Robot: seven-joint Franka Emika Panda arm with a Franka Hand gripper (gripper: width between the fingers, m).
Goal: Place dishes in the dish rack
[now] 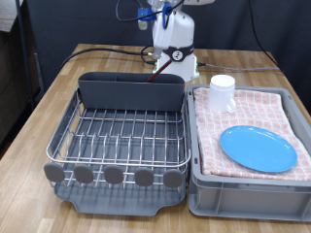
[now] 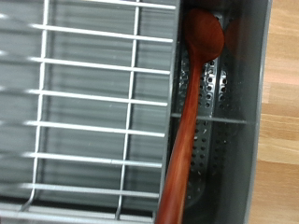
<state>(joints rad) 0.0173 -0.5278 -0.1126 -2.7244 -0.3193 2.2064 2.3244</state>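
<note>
We see the slim reddish-brown wooden spoon [image 2: 190,112] lying inside the tall grey utensil box [image 2: 224,103] of the dark grey plastic dish rack [image 1: 68,121] with its silver wire grid. No fingers show in the wrist view, so we cannot tell how far apart they stand. The gripper [image 1: 167,50] hangs above that box (at the rack's far end). The round light-blue plate [image 1: 258,148] and small white cup [image 1: 223,92] rest on the pink checked cloth [image 1: 262,107] in the grey tub [image 1: 248,189], on a wooden table [image 1: 39,107].

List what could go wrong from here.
1. The wooden spoon lies slanted in the utensil box of the dish rack; it may shift or tip.
2. The gripper hangs right above the box; a careless move might knock it.
3. The cup and plate sit on checked cloth, possibly unsteady.
</note>
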